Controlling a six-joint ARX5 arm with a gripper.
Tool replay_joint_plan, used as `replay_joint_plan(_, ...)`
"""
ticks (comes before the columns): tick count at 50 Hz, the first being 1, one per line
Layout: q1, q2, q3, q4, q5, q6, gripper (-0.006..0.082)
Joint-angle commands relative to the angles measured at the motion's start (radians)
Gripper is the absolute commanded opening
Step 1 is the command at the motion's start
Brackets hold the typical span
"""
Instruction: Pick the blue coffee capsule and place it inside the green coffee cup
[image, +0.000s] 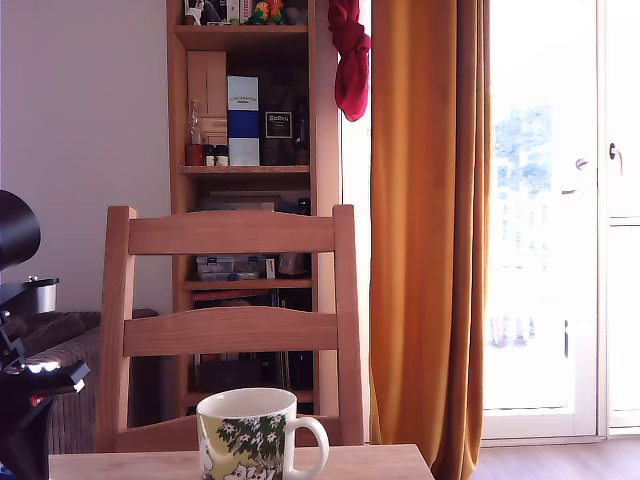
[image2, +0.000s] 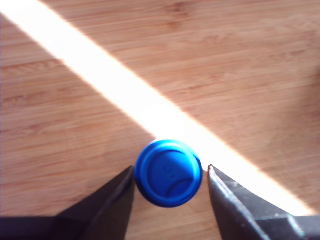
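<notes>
The blue coffee capsule (image2: 168, 173) sits on the wooden table (image2: 225, 75), seen from above in the wrist view, at the edge of a bright strip of sunlight. My gripper (image2: 170, 170) is open around it, one dark finger on each side. One finger (image2: 117, 200) is at the rim and the other (image2: 230, 200) stands a sliver apart. The green coffee cup (image: 250, 436), a white mug with green leaves and white flowers, stands upright at the table's far edge in the exterior view with its handle to that view's right. Part of my black arm (image: 25, 400) shows at that view's left edge.
A wooden chair (image: 232, 330) stands right behind the table (image: 380, 462) and the mug. Further back are a bookshelf (image: 245, 150) with a blue-and-white box (image: 243, 122), an orange curtain (image: 430, 230) and a bright glass door (image: 550, 220).
</notes>
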Motion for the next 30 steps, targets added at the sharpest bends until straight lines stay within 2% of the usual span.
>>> replay_joint_plan(1, -0.002, 0.006, 0.008, 0.013, 0.002, 0.009, 0.0219)
replay_joint_plan(10, -0.002, 0.006, 0.026, 0.032, 0.042, 0.005, 0.0220)
replay_joint_plan(21, -0.011, 0.006, 0.123, 0.010, 0.187, -0.056, 0.0220)
replay_joint_plan(30, -0.048, 0.006, 0.227, -0.061, 0.248, -0.072, 0.0220)
